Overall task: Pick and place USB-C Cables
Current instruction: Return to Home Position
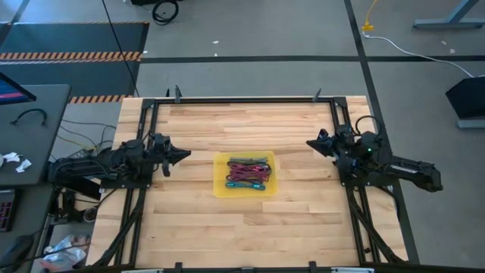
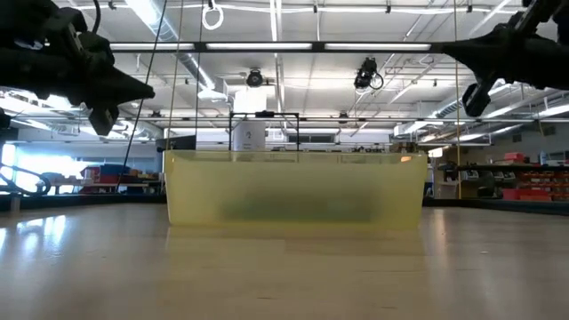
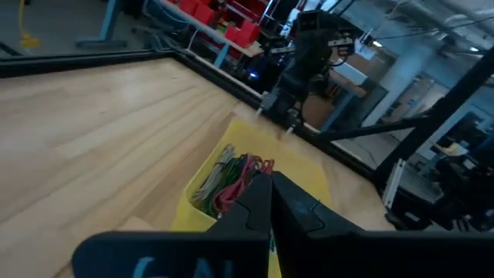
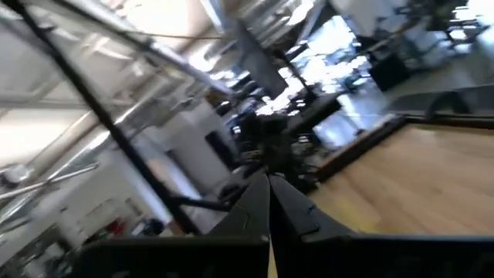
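Several short bundled USB-C cables [image 1: 248,173], maroon, green, teal and grey, lie inside a square yellow tray [image 1: 220,186] at the table's middle. They also show in the left wrist view [image 3: 230,181]. My left gripper [image 1: 186,154] hangs shut and empty above the table, left of the tray. It shows in the low view [image 2: 147,90] and in its own wrist view [image 3: 270,185]. My right gripper [image 1: 309,142] hangs shut and empty, right of the tray. It also shows in its own wrist view [image 4: 268,185].
The tray stands on a bare wooden table [image 1: 189,235] with free room on every side. A dark metal frame [image 1: 242,99] runs along the table's far edge and sides. In the low view the tray's near wall [image 2: 293,191] hides the cables.
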